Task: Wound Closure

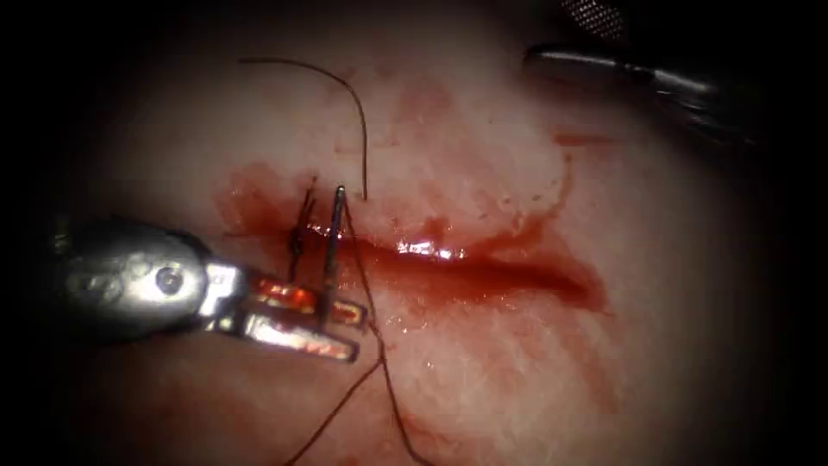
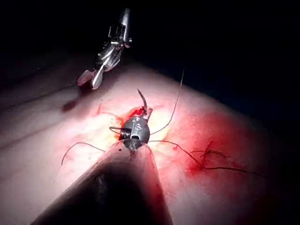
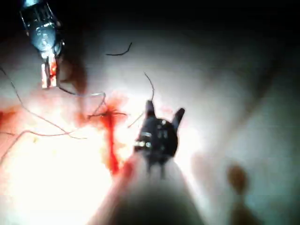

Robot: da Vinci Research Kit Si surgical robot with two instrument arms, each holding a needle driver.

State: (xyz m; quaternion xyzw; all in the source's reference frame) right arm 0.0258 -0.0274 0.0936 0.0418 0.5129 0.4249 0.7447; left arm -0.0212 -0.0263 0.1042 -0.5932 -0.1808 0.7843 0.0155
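Note:
The cut [image 1: 483,267] runs across the tissue [image 1: 517,380], wet with red fluid. My left tool [image 1: 358,335] comes in from the left, jaws shut on the curved needle [image 1: 333,246] near its lower end. The needle stands over the cut's left end with its tip free above the tissue, beside a dark stitch [image 1: 297,235]. Thread [image 1: 379,345] trails down from the needle; another strand [image 1: 354,103] arcs above the cut. In the left wrist view the left tool [image 2: 143,112] has the needle [image 2: 142,99] rising from it. My right tool [image 3: 165,112] is open, holds nothing, and hovers away from the cut [image 1: 535,56].
Loose thread strands [image 3: 42,124] lie across the tissue beside the stitch [image 3: 108,114]. A cut end of thread [image 3: 119,51] rests apart from them. The right tool's shaft [image 1: 681,86] crosses the upper right.

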